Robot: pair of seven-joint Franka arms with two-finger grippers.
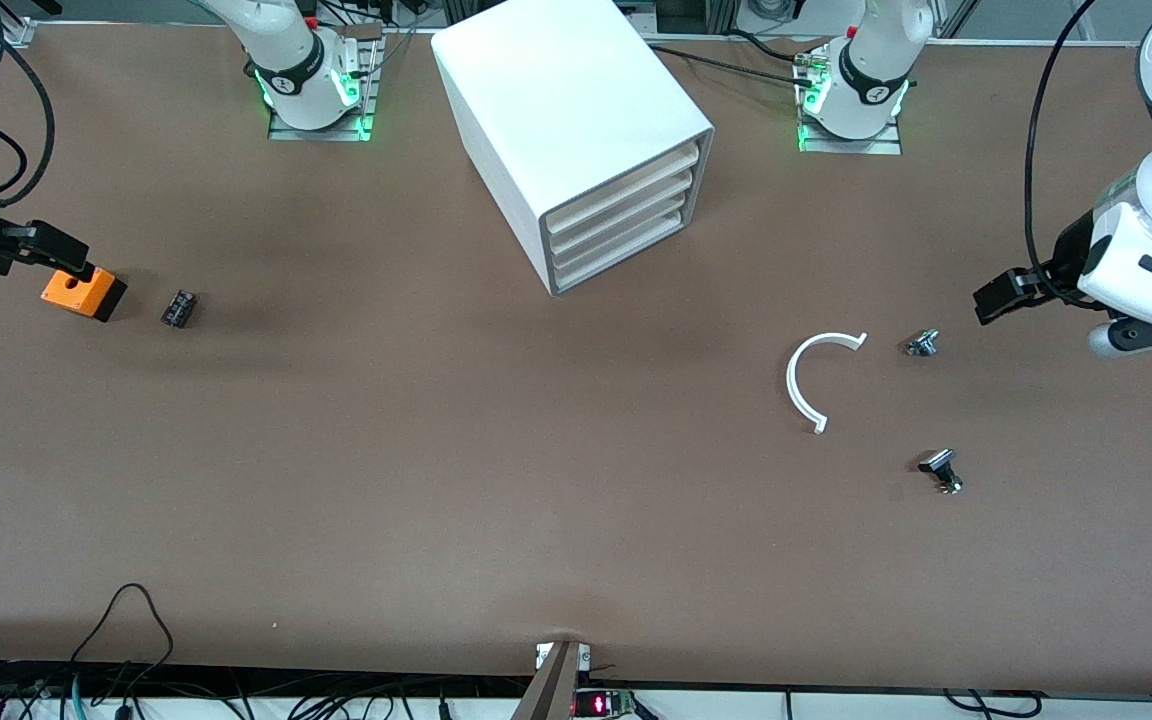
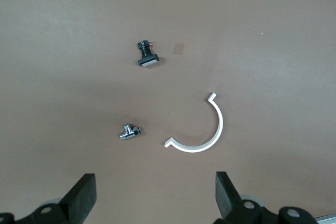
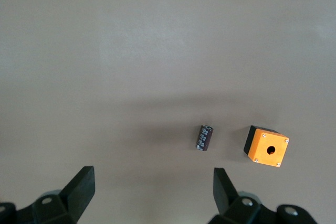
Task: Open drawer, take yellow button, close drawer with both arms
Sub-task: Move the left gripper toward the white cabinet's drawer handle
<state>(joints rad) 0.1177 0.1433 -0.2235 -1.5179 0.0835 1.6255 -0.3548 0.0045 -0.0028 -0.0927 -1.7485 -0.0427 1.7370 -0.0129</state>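
Observation:
The white cabinet [image 1: 556, 90] stands at the middle of the table near the arms' bases. Its four cream-fronted drawers [image 1: 626, 215] are all shut. The button is out of view. My left gripper [image 1: 998, 298] hangs open and empty over the table at the left arm's end, beside a small metal fitting [image 1: 922, 343]. In the left wrist view my left gripper [image 2: 156, 192] shows with its jaws wide apart. My right gripper [image 1: 54, 254] is open and empty over the right arm's end of the table, high above and to one side of an orange box with a hole [image 1: 84, 293]. It shows open in the right wrist view [image 3: 153, 184].
A small black block [image 1: 179, 308] lies beside the orange box [image 3: 266, 147]; the block also shows in the right wrist view [image 3: 205, 137]. A white half ring [image 1: 804, 385], the metal fitting [image 2: 129, 132] and a black part with a pale cap [image 1: 941, 468] lie near the left gripper.

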